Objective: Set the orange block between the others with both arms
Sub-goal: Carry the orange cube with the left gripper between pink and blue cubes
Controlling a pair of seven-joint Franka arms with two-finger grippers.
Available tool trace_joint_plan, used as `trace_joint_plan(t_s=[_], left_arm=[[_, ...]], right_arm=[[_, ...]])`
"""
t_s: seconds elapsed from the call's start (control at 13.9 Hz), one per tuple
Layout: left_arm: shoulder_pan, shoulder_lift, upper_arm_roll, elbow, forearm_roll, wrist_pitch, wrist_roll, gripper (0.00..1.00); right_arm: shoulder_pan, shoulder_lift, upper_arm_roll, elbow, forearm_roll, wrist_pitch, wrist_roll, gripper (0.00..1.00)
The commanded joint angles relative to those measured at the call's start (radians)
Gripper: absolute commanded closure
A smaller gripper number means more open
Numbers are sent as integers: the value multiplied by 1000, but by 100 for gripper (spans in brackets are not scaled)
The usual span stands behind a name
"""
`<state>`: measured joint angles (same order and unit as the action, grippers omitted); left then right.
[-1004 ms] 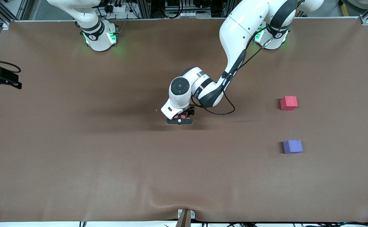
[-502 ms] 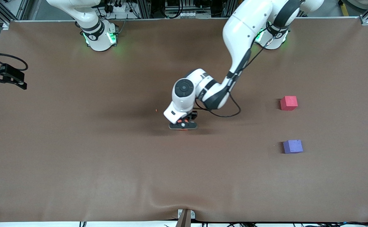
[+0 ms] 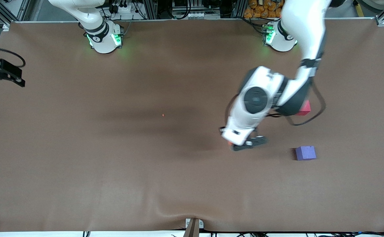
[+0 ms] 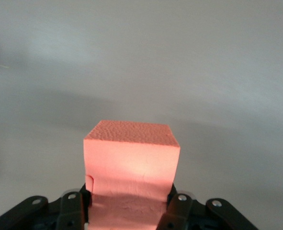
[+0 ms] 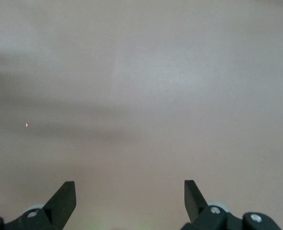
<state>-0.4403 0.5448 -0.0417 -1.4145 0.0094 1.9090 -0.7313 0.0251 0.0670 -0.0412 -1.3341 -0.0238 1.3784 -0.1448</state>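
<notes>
The right tool [image 5: 129,201] waits with jaws apart over bare table [image 3: 80,148]. The left tool [image 3: 244,144], clamped on the orange block [image 4: 129,172], hangs near the purple-blue cube [image 3: 305,153]; the left arm hides most of the red-pink cube [image 3: 306,108].

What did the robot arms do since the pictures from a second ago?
The left gripper shut on the orange block, lifted it from mid-table and swung it toward the left arm's end, near the purple-blue cube and the red-pink cube. Both cubes stayed put. The right gripper waits open at the right arm's end, barely shifted.
</notes>
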Motion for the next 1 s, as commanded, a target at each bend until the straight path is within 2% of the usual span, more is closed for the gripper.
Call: trace_joint_plan(t_s=[0.0,0.14,0.29,0.5,0.57,0.79,0.93], left_arm=[[125,-121,-13,-193,4,16,120,95],[211,-160,-17,-272,4,21,191,95],[309,-189,-18,-337,4,51,261,95],[474,-190,-23,-408,-8,113,545,94],[489,-190,-24,-440,-9,134,594,94],[540,-187,-26,-562,-9,318,673,93],[543,-178,-26,-598,-9,379,678,92]], right_arm=[[-4,-61,-77,-92,62,2,7,0],[-11,-78,-83,-135,102,4,8,0],[-14,-95,-80,-155,102,2,11,0],[-33,-87,-78,-163,102,1,16,0],[-31,-87,-77,-163,101,-1,17,0],[-54,-82,-62,-162,71,-9,16,0],[-44,-82,-62,-159,38,-9,17,0]])
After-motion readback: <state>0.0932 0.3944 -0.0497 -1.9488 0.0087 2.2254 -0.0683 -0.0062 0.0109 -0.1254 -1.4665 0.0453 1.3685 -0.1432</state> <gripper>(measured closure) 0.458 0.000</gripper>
